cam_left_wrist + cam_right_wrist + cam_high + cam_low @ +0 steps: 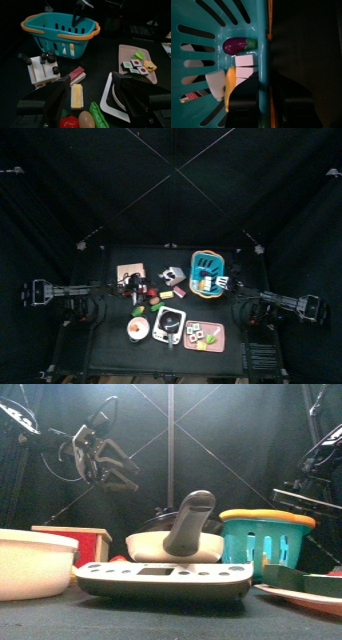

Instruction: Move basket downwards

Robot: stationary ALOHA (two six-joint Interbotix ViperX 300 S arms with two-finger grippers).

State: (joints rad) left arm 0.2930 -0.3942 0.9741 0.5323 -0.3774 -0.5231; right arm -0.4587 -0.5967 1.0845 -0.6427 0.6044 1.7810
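Note:
The teal-blue oval basket (206, 270) with an orange rim stands at the table's back right. It shows at the right of the front view (266, 542) and in the left wrist view (59, 33). My right gripper (221, 283) straddles the basket's rim (265, 50), one jaw inside and one outside, closed on it. Toy food lies inside, among it a purple eggplant (236, 45). My left gripper (93, 97) hangs open and empty over the table's left middle (134, 284), apart from the basket.
A pink tray of sushi (203, 335), a white toy stove (167, 324) and a white bowl (139, 328) line the front. A wooden board (130, 272) lies at the back left. Small toy foods (77, 95) lie between the basket and the stove.

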